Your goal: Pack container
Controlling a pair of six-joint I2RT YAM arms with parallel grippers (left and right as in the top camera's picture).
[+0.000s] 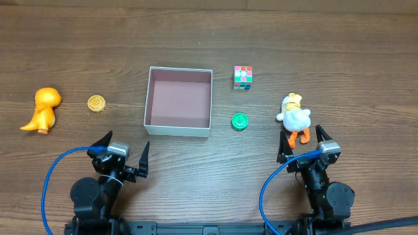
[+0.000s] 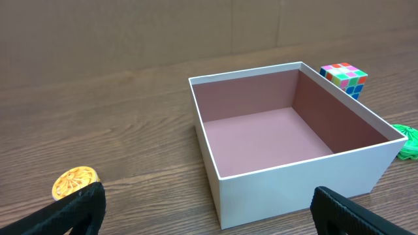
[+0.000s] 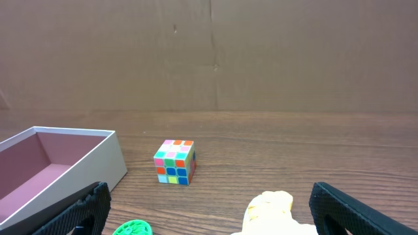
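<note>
The container [image 1: 149,98], a square white box with a dusty pink inside, stands open and holds nothing at the table's middle; the left wrist view shows its near wall [image 2: 307,179] and the right wrist view its corner [image 3: 98,163]. My left gripper [image 1: 123,150] is open just in front of the box's left corner, nothing between its fingers [image 2: 81,209]. On the right, my right gripper [image 1: 304,142] is open, with a white-and-yellow duck toy [image 1: 295,116] on the table below its fingertips. The duck's head [image 3: 271,207] shows low between them.
A colourful puzzle cube [image 1: 243,77] sits right of the box, a green disc [image 1: 240,121] near its front right corner. Left of the box lie a yellow disc [image 1: 96,103] and an orange dinosaur toy [image 1: 43,108]. Blue cables loop beside both arm bases.
</note>
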